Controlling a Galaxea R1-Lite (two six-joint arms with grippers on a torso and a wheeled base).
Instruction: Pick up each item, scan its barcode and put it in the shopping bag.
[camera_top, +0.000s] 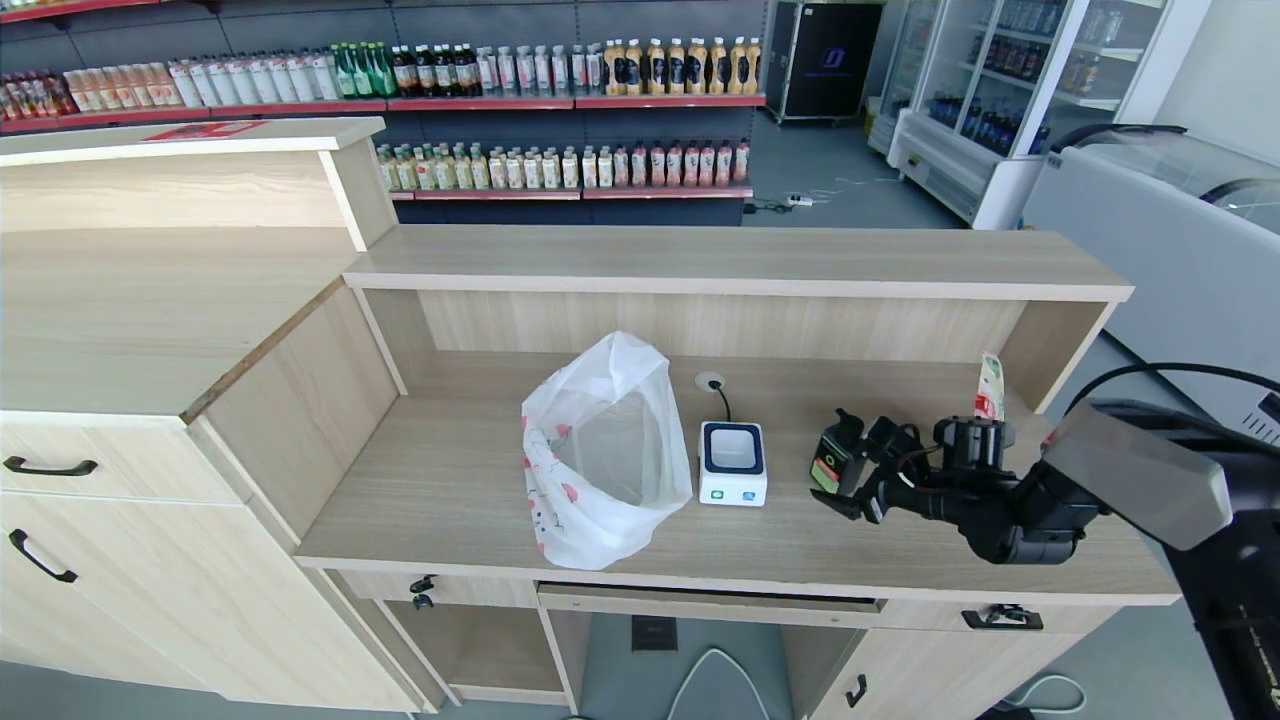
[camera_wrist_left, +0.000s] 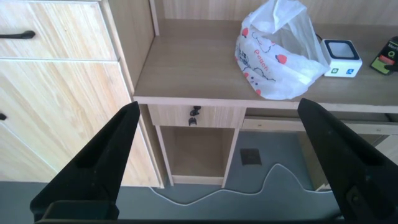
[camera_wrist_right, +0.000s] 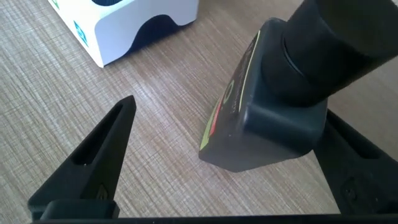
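The right arm (camera_top: 1000, 520) held its jaws released around the dark pack (camera_top: 828, 466), right of the scanner (camera_top: 732, 462), seemingly to grasp it; left jaws released too.

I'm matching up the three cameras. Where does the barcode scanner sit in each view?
Head view: barcode scanner mid-counter, between the shopping bag and the dark labelled item.
Left wrist view: scanner on the far counter, between the same bag and item.
Right wrist view: scanner's white body at the top left, left of the item.
Shared landmark: the dark labelled item, beside the scanner everywhere.
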